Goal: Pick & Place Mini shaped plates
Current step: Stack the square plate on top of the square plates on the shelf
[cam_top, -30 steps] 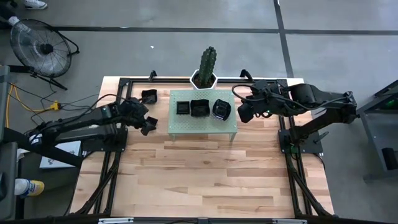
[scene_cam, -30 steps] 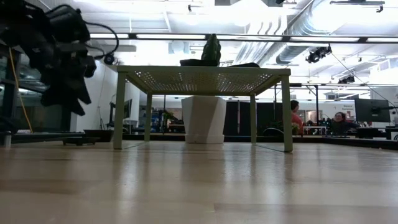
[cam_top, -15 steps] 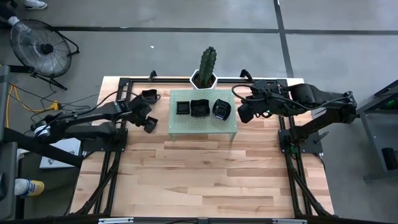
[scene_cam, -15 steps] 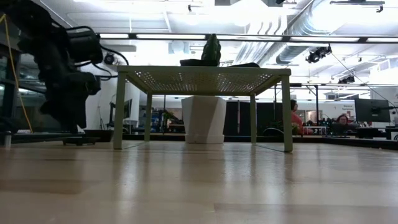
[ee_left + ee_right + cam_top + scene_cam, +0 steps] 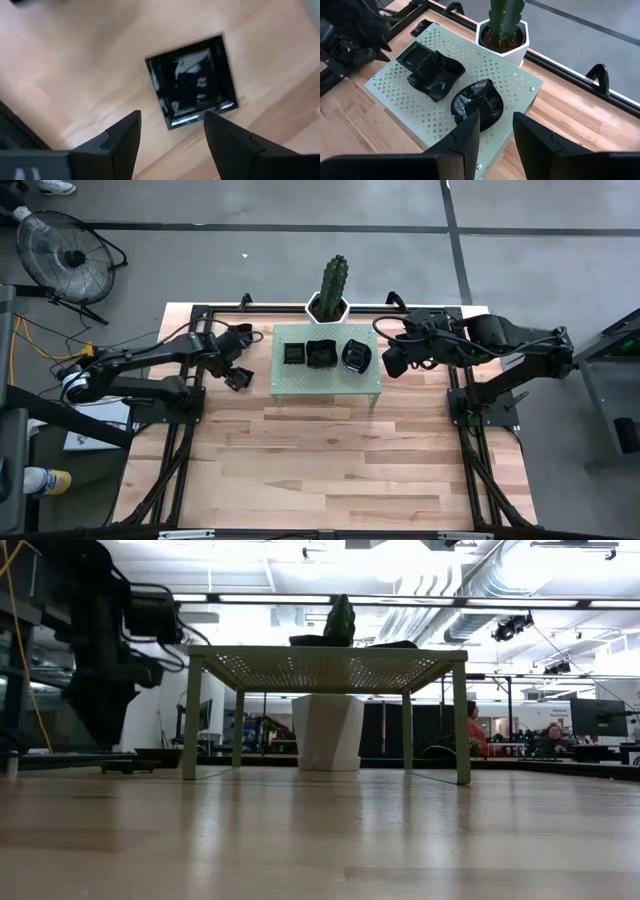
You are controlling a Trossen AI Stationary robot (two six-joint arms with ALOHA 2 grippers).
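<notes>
Left gripper [image 5: 170,137], jaws spread and empty, poised directly above a square black plate [image 5: 192,87] that lies flat on the wooden table [image 5: 330,460] at about ten o'clock of the tabletop, just beside the stand's left edge. To seat the grasp well, the fingers should probably descend straddling one raised rim, square to that edge, and close only once low enough to catch the lip; the glossy rim looks liable to slip under a shallow pinch. Right gripper [image 5: 495,130], jaws parted and holding nothing, hovers at three o'clock of the pale green perforated stand [image 5: 405,95], well above and to the right of a round wavy plate [image 5: 477,105]. Two further plates, one wavy-edged [image 5: 437,75] and one small square [image 5: 414,56], occupy the stand top toward its left end. Beyond, at twelve o'clock, a cactus [image 5: 333,278] in a white hexagonal pot [image 5: 502,42] stands against the table's far rail; the black frame rail beside the left plate may limit the wrist's approach.
</notes>
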